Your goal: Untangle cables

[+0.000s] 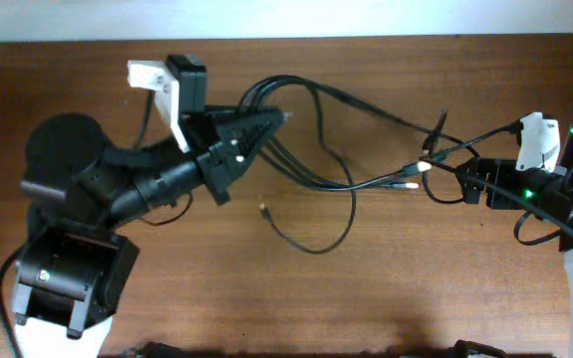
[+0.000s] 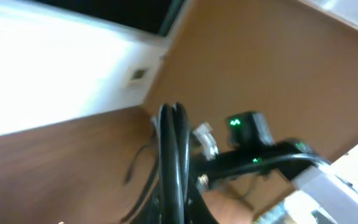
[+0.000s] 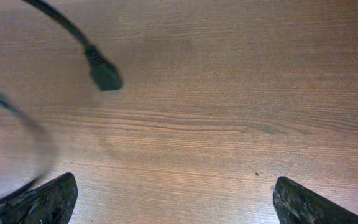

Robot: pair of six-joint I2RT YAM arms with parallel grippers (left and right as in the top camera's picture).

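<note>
Several thin black cables (image 1: 316, 129) hang tangled over the middle of the wooden table, with plug ends bunched near the right (image 1: 416, 171). One loose end with a small metal tip (image 1: 265, 209) lies in front of them. My left gripper (image 1: 262, 127) is shut on a bundle of the cables, which run up between its jaws in the left wrist view (image 2: 173, 155). My right gripper (image 1: 466, 184) sits just right of the plug ends, well above the table. Its fingers are wide open and empty (image 3: 176, 202). A black plug (image 3: 104, 76) lies ahead of it.
The wooden table (image 1: 416, 288) runs to a white wall at the back. The right arm (image 2: 260, 155), with green lights, shows in the left wrist view. Thicker black wires hang at the right arm's base (image 1: 535, 229).
</note>
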